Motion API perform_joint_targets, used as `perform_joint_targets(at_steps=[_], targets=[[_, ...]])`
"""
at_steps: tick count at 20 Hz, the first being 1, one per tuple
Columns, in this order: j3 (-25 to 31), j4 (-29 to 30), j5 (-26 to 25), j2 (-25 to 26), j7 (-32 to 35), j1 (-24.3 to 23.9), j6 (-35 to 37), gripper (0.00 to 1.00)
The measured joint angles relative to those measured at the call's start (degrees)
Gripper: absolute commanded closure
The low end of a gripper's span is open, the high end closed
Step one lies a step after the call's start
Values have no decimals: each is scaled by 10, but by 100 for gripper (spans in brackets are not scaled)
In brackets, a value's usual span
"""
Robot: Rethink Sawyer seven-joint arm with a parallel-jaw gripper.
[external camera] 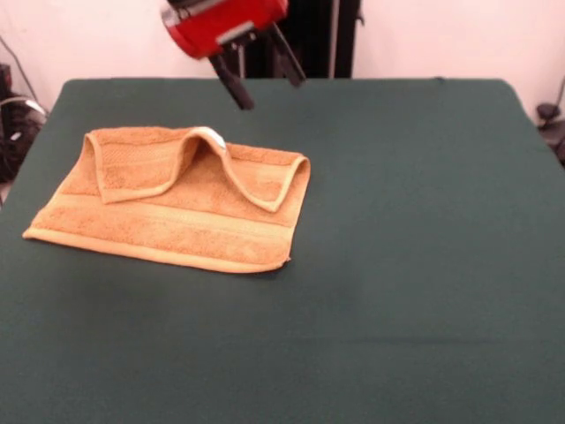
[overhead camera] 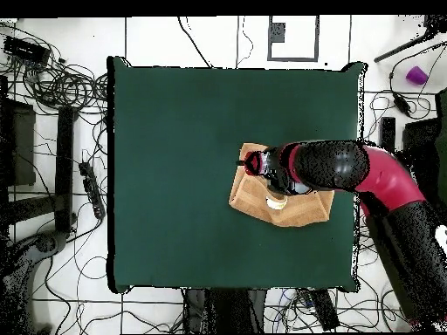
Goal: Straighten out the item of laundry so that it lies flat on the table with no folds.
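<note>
The item of laundry, an orange-tan towel, lies on the left half of the green table. Its far edge is folded over toward the front in two flaps, with a raised hump between them where a small white label shows. My gripper hangs above the towel's near right corner, clear of the cloth, open with nothing between its dark fingers. In the overhead view the red and black arm reaches in from the right and covers much of the towel; the gripper sits over the towel's upper left part on the table.
Cables and dark equipment lie on the floor around the table's edges. A small purple object sits on the floor at the upper right of the overhead view. The towel lies near one table edge.
</note>
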Motion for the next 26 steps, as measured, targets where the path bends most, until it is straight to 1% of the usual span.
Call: perform_joint_targets(at_steps=[4,5,12,14,19,22,24,26], targets=[[0,-6,29,-24,0,0,23,0],[0,-7,41,-37,0,0,24,0],[-1,-15,43,-46,0,8,23,0],[-4,-23,38,-40,0,16,18,0],[-13,-54,12,-5,0,38,-10,0],[-14,-85,-13,29,0,51,-19,0],[-14,-95,-18,39,0,54,-19,0],[-14,-117,-24,61,0,60,-19,0]])
